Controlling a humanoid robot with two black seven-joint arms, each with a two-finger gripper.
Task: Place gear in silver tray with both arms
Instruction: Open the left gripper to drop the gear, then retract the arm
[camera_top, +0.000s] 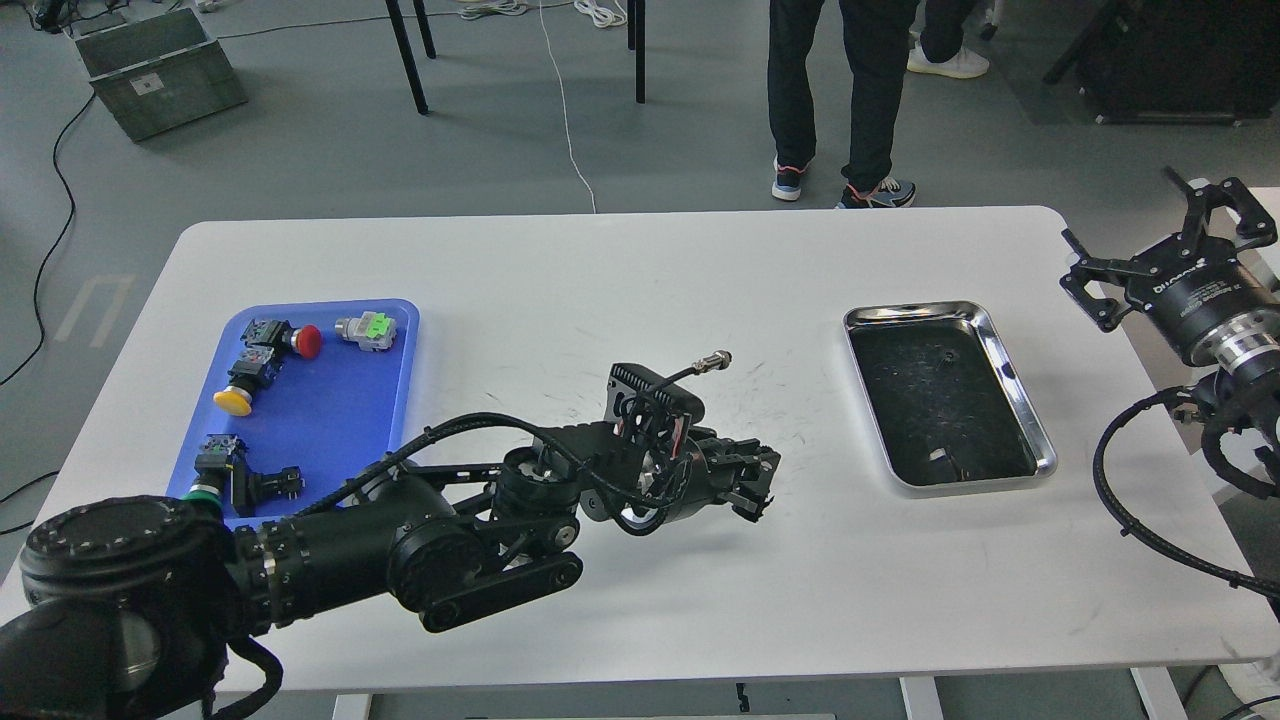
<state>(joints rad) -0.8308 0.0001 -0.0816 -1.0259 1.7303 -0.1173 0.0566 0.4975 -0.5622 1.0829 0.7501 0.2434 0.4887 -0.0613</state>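
The silver tray (1018, 400) lies on the right side of the white table, its dark bottom scratched. A tiny dark part (944, 353), possibly a gear, rests in its far half. My left gripper (757, 487) hovers low over the table's middle, left of the tray and apart from it. Its dark fingers are drawn close together, and I cannot tell whether they hold anything. My right gripper (1150, 242) is off the table's right edge, beyond the tray, with its claw fingers spread and empty.
A blue plastic tray (400, 345) at the left holds several push-button switches, among them a red one (308, 342) and a yellow one (232, 401). A person's legs (840, 100) stand behind the table. A grey crate (160, 70) sits on the floor at the far left.
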